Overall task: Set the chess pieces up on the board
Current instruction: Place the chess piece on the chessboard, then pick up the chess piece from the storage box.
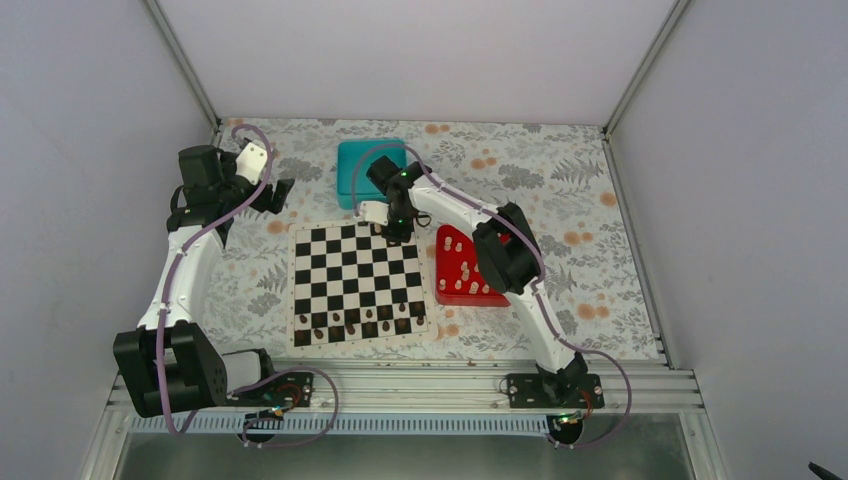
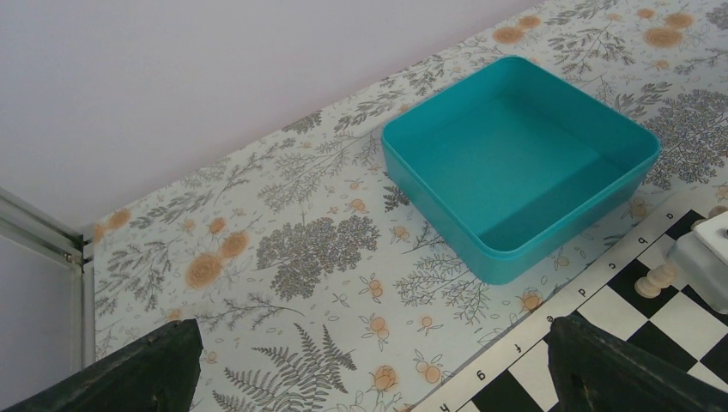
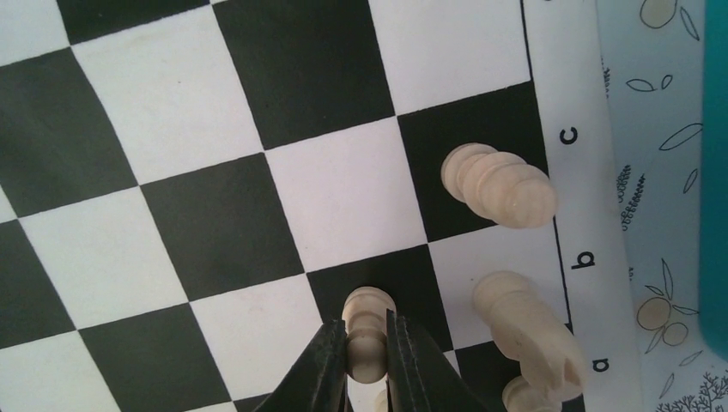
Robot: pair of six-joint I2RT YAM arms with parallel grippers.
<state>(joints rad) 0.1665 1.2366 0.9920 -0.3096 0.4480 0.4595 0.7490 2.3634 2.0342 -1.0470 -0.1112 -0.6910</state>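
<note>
Board [image 1: 345, 265] lies flat mid-desk [image 1: 560, 190]. Teal box [image 1: 370, 170] sits just past its far edge, red tray [image 1: 450, 298] just beside its right edge.

Right tool [image 3: 367, 343]: down at the board's far-right corner, fingers [image 3: 330, 365] clamped on a cream pawn [image 3: 369, 311] from both sides. Pawn is upright over a black sq, one col in from the lettered border, level w/ "a"–"b". Can't tell if its base touches the board.

Other cream pieces [image 3: 500, 184] on the border col next to it:
- one on the black sq at "c"
- a bigger one between "a" and "b"
- a third cut off by the frame bottom, type unclear

Several more cream pieces lie scattered on the red tray; my right arm hides part of it. Dark pieces [image 1: 370, 313] stand on the two near rows of the board.

Left tool [image 2: 378, 352]: hangs over the far-left desk, off the board, jaws wide apart, gripping nothing. Its cam sees the teal box and the board's far corner. One cream piece shows there on a black sq, next to a white part of my right arm.
</note>
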